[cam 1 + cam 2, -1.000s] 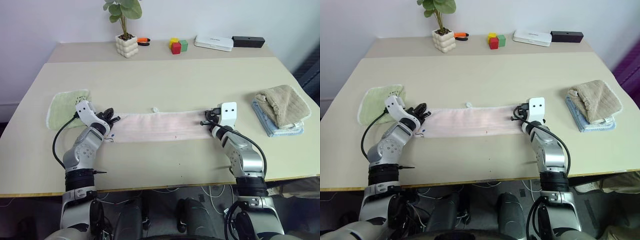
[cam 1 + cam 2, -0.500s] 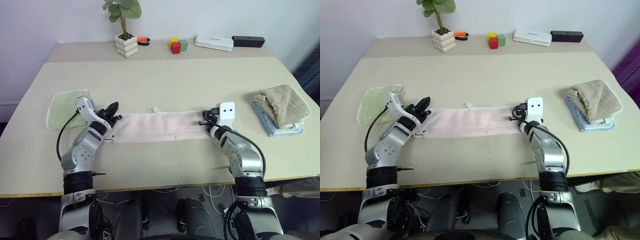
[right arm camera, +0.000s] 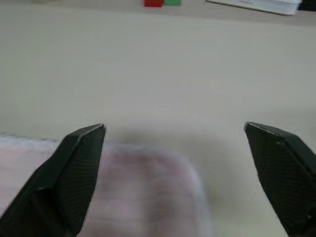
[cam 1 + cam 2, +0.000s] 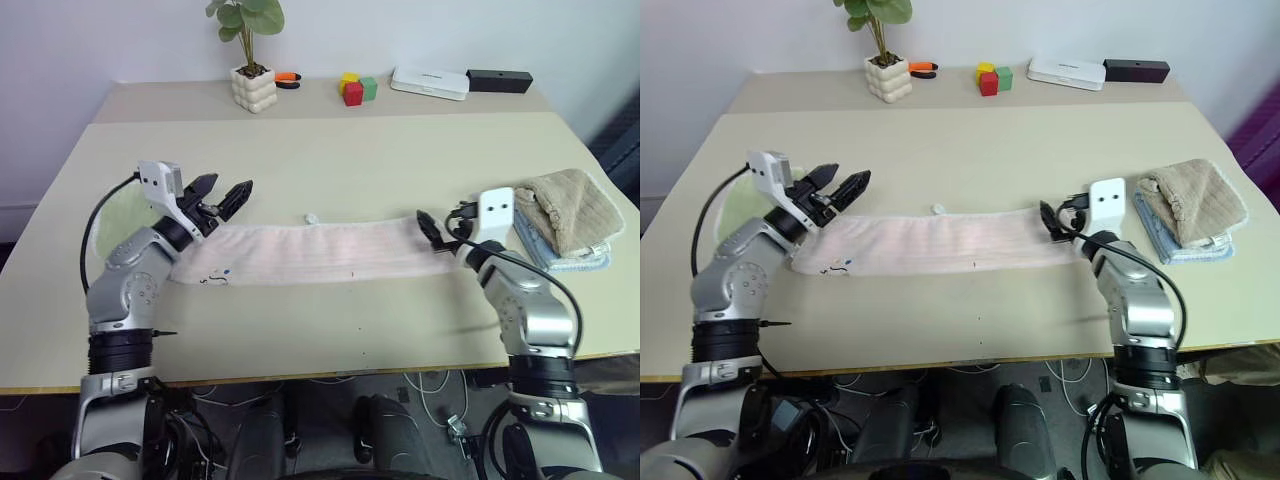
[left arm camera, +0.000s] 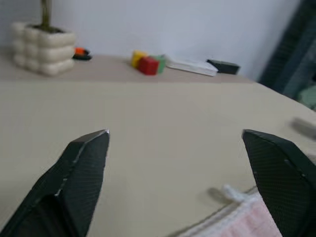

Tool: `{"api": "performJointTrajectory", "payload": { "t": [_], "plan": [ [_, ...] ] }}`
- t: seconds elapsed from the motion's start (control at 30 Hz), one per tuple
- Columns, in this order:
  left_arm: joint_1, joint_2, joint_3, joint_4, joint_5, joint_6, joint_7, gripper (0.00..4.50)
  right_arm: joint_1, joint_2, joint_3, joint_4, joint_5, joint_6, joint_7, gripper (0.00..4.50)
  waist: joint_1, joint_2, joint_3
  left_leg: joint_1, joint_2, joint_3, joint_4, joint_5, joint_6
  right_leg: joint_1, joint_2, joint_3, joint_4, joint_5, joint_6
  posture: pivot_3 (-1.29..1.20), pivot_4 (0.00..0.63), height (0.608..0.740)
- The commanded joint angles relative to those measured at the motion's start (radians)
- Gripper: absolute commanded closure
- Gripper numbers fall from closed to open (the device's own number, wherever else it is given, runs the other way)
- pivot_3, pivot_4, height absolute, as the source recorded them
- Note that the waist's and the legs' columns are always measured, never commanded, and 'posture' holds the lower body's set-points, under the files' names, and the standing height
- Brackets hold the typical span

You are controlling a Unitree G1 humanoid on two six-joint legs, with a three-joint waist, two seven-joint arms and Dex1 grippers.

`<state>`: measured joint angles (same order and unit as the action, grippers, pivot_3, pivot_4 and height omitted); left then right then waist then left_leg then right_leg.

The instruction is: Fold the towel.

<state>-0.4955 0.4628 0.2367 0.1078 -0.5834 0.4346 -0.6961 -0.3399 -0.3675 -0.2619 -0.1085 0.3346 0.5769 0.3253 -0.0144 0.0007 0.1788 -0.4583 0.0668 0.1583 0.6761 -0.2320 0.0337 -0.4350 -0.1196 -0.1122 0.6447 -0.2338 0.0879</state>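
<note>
The towel (image 4: 310,253) is laid flat as a long strip across the worktop (image 4: 330,150), folded lengthwise. Left end effector (image 4: 222,194) at nine o'clock and right end effector (image 4: 428,228) at three o'clock are spread wide, empty, raised just above its ends, presumably releasing.

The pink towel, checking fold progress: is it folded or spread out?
Folded lengthwise: the pink towel lies flat as a long narrow strip on the table. Layers cannot be counted.

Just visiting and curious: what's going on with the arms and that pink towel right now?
Left gripper open, right gripper open, both empty. Towel flat on table, a long strip between them, not held. Nothing in the way.
</note>
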Motion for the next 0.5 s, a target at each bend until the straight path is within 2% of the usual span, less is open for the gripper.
{"api": "performJointTrajectory", "payload": {
  "t": [0.03, 0.13, 0.27, 0.5],
  "plan": [
    [-0.003, 0.095, -0.018, -0.072, -0.115, 0.112, -0.214, 0.0, 0.059, 0.013, -0.165, -0.196, 0.268, 0.226, -0.01, 0.07, 0.001, 0.0, 0.0, -0.001, 0.0, 0.0, 0.0, 0.0, 0.0, -0.001, 0.0, 0.0, 0.0, 0.0, 0.0, 0.0, 0.15, 0.74],
    [-0.005, 0.152, -0.033, -0.055, -0.11, 0.12, -0.305, 0.0, 0.129, 0.058, -0.282, -0.285, 0.434, 0.359, -0.103, 0.07, 0.003, 0.0, 0.0, -0.002, 0.0, -0.001, 0.0, 0.0, 0.0, -0.002, 0.0, -0.001, 0.0, 0.0, 0.0, 0.0, 0.15, 0.74],
    [-0.023, 0.188, -0.054, -0.013, -0.068, 0.07, -0.388, 0.0, 0.216, 0.12, -0.374, -0.371, 0.593, 0.448, -0.231, 0.07, 0.004, 0.0, 0.0, -0.002, 0.001, -0.001, 0.0, -0.002, -0.002, -0.001, 0.0, 0.0, -0.002, -0.002, -0.003, 0.0, 0.15, 0.74],
    [-0.082, 0.21, -0.12, 0.086, 0.014, -0.02, -0.516, 0.0, 0.29, 0.212, -0.409, -0.397, 0.779, 0.461, -0.444, 0.07, 0.002, 0.0, 0.0, -0.002, 0.0, 0.0, -0.008, 0.0, -0.001, -0.001, 0.0, 0.0, -0.012, 0.0, -0.006, 0.0, 0.15, 0.74]
  ]
}}
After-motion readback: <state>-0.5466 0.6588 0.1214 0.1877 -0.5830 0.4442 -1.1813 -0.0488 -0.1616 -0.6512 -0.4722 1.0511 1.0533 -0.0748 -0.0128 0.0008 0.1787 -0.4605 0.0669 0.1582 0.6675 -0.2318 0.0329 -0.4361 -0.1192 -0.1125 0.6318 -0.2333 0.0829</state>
